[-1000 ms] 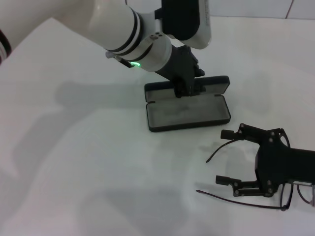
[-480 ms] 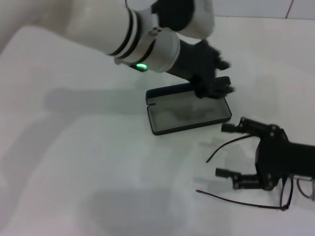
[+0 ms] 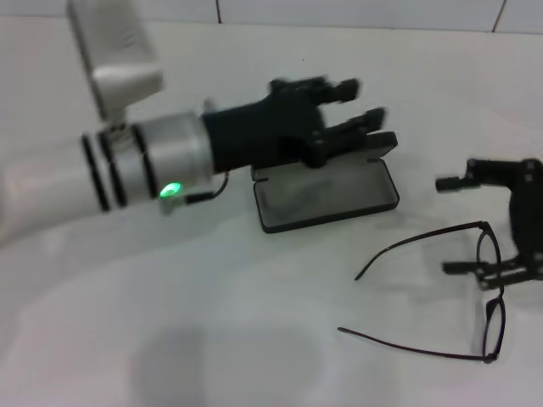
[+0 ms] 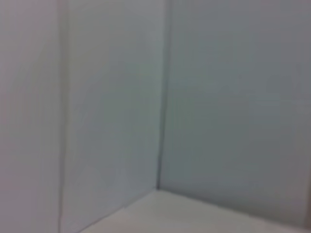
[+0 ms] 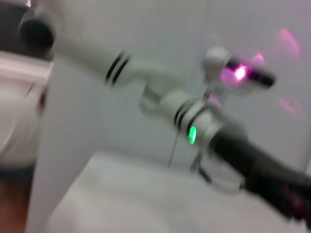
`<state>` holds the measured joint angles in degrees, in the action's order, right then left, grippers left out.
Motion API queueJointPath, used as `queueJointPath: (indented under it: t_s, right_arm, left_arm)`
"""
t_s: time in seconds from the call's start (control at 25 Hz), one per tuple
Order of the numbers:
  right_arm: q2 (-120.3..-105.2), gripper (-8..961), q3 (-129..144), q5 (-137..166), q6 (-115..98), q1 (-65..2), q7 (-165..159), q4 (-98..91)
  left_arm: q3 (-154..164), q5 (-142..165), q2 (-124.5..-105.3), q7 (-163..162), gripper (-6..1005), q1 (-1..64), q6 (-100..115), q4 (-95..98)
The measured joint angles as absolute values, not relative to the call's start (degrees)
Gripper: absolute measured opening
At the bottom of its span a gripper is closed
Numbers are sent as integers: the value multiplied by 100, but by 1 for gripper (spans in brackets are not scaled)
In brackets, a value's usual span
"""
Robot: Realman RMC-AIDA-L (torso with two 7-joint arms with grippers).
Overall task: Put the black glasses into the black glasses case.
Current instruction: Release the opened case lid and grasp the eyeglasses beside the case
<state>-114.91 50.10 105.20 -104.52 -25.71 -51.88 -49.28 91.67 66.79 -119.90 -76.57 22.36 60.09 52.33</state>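
Glasses on the table, case lying open behind them.

The black glasses (image 3: pixel 475 292) lie unfolded on the white table (image 3: pixel 212 339), arms pointing left. The right gripper (image 3: pixel 475 225) hangs well above their frame, fingers spread wide, gripping nothing. Farther back, the black glasses case (image 3: pixel 327 195) sits open; the left gripper (image 3: pixel 365 106) hovers at its lid, parted and empty.

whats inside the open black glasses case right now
The flat black clamshell glasses case shows only bare grey lining. Its back edge and lid are covered by the left gripper. The thin-framed black glasses lie outside on the table.
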Motion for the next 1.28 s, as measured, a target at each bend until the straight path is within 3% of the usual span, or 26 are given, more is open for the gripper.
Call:
queueJointPath:
  t_s: [0.2,0.44,1.28]
  right_arm:
    - [-11528,839,5555,12211,-10975,-2612,-6471,-7516]
    - [-11553,839,6596,12991,-11230,-2653,-6841,-8710]
    - [-11590,833,8481,14878,-10569,-2623,-7053,-9465]
  left_arm:
    - [9010,5979,-11962,-7499,510,2159,6340,4353]
    - [8757,5791,-11978,-7462,510,1990,6523,4180]
    - [8081,5612,-11970,-7456,511,2311,6834,3270]
